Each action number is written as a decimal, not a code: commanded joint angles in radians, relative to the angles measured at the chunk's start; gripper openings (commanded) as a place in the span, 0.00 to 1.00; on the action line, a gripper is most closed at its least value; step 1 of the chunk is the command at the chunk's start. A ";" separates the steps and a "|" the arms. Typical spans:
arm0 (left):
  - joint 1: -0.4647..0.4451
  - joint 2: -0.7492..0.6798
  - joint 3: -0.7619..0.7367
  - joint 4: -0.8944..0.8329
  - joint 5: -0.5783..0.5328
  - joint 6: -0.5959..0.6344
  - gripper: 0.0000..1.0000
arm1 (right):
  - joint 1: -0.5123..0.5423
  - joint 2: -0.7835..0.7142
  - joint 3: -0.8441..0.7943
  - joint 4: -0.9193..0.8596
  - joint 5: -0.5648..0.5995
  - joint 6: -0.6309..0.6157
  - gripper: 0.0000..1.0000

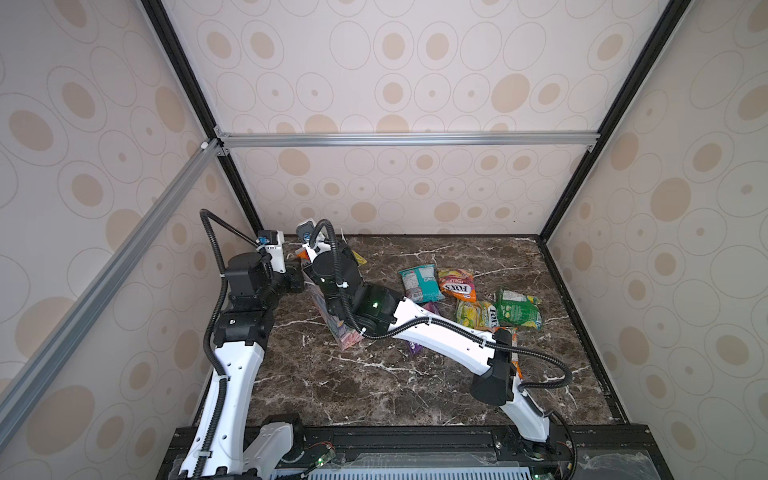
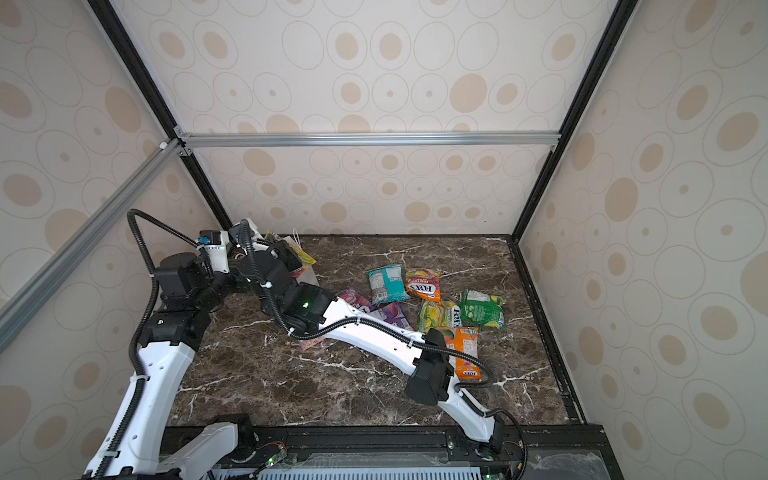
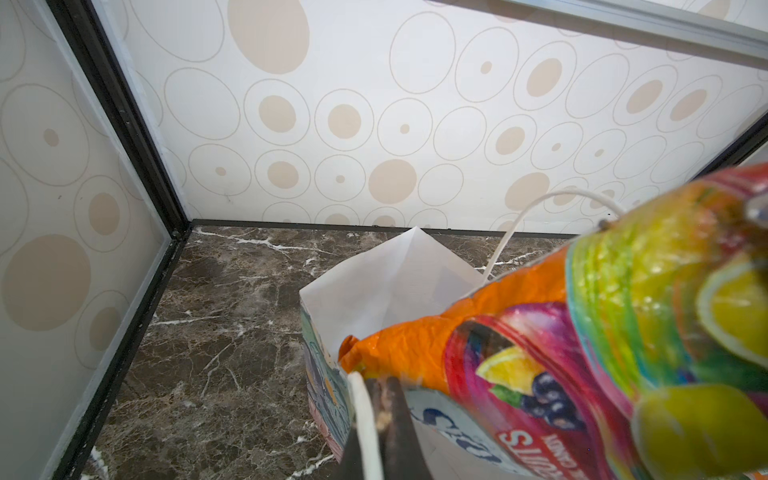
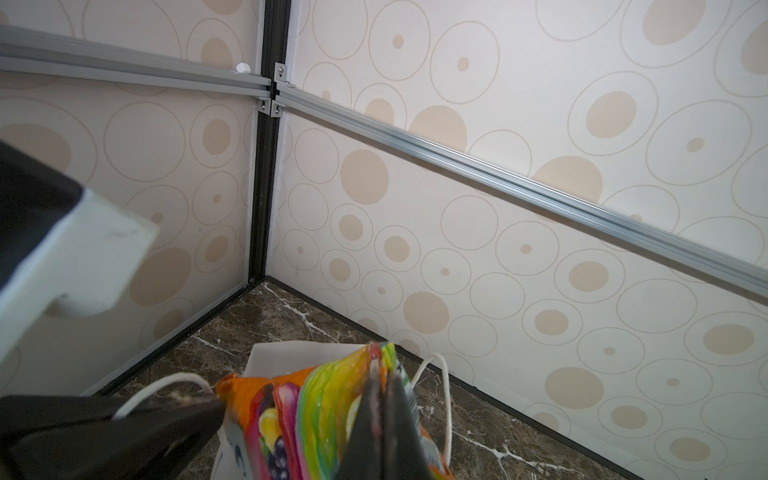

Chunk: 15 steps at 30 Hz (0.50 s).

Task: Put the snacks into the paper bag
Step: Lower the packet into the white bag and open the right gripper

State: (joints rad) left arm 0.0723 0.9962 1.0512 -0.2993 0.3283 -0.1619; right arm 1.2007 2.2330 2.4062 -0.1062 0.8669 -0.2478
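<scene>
Left wrist, bag: bag [image 3: 374,282] stands open on the surface [image 3: 228,332] by the far-left corner; left jaws shut on its near handle [image 3: 365,415].
Left wrist, packet: fruit-print packet [image 3: 540,353] hangs over the mouth, orange end lowest.
Right wrist, grip: right jaws pinched tight on that packet's edge.
Right wrist, hidden: bag floor unseen; whether the packet has passed the rim is unclear.
Top views, step: putting 1 packet in, I judge; next, lower it between the walls, then release.
Top views, loose: teal packet [image 1: 420,283], orange packet [image 1: 457,286], yellow packet [image 1: 471,313] and green packet [image 1: 519,309] lie right of the bag.
Top views, hidden: both jaws masked by the wrists; purple packet [image 2: 392,313] and second orange packet [image 2: 467,353] lie partly under the right arm.
</scene>
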 commanded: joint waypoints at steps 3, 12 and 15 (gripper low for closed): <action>0.009 -0.013 0.004 0.024 0.004 -0.005 0.00 | 0.007 -0.007 -0.002 0.019 0.012 0.017 0.00; 0.008 -0.014 0.004 0.025 0.007 -0.005 0.00 | 0.008 0.005 -0.007 -0.010 0.024 0.016 0.00; 0.008 -0.014 0.004 0.026 0.007 -0.005 0.00 | 0.007 0.011 -0.009 -0.033 0.028 0.029 0.01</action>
State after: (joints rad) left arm 0.0723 0.9962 1.0512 -0.2993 0.3283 -0.1619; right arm 1.2007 2.2360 2.4046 -0.1406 0.8696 -0.2325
